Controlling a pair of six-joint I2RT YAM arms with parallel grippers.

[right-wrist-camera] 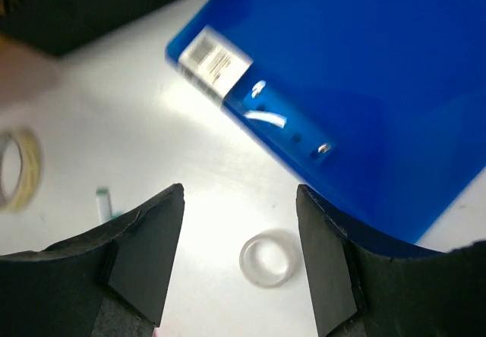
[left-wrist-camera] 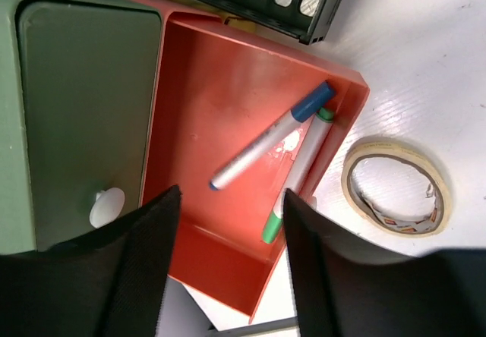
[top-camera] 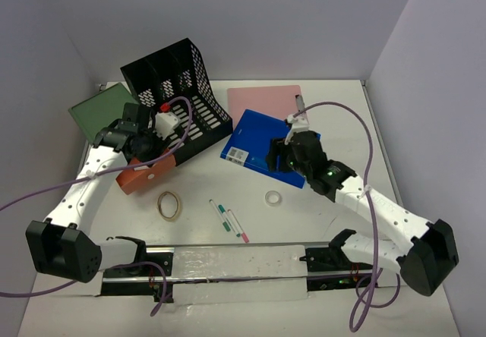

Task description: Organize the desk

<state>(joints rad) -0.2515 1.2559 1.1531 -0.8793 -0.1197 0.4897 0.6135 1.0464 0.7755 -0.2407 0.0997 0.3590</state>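
Left arm (top-camera: 76, 193): base at the near left, white links extending forward and slightly inward, black wrist carrying a white camera block, purple cable looped over it. Left pincer (left-wrist-camera: 231, 200): pointed downward, its two black fingers (left-wrist-camera: 144, 246) spread well apart, jaws parted. Right arm (top-camera: 387, 214): base at the near right, white links stretched forward and inward toward the left, purple cable arching above. Right pincer (right-wrist-camera: 239, 200): angled downward, black fingers (right-wrist-camera: 148, 250) likewise set wide apart, jaws parted; the wrist view is somewhat blurred.
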